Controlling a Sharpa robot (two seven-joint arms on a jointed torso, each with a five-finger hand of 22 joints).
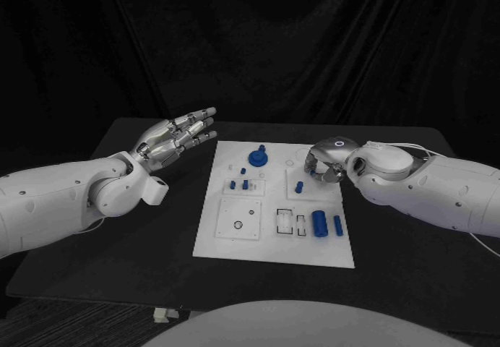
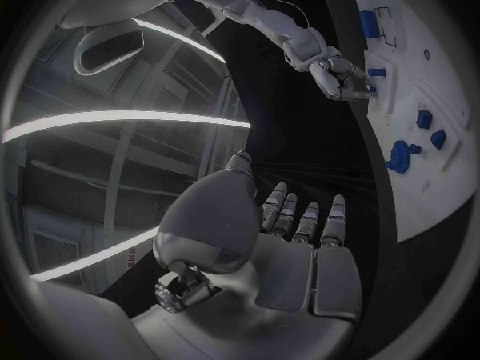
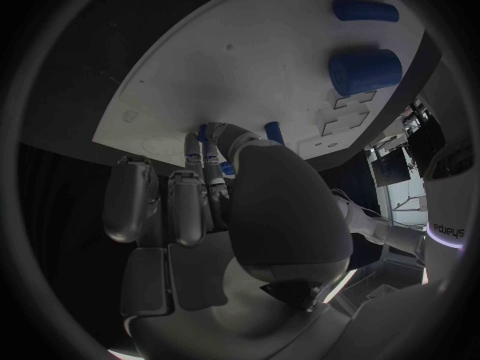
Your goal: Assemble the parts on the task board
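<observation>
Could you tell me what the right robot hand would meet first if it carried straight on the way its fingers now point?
Probably the task board itself: the right robot hand curls down over its far right edge, beside a small blue part. Depth is unclear.

Head view: dim overall, black backdrop and my black table (image 1: 125, 238) swallow light; task board (image 1: 273, 249) brightest surface, evenly lit, no hard shadows. Soft sheen on my right hand (image 1: 329, 160), upper centre-right. Left wrist view: bright curved light strips at frame left, mild glare; heavy fisheye bending, dark vignette at rim. Right wrist view: my palm in shade, close fingers soft, edges warped.
</observation>
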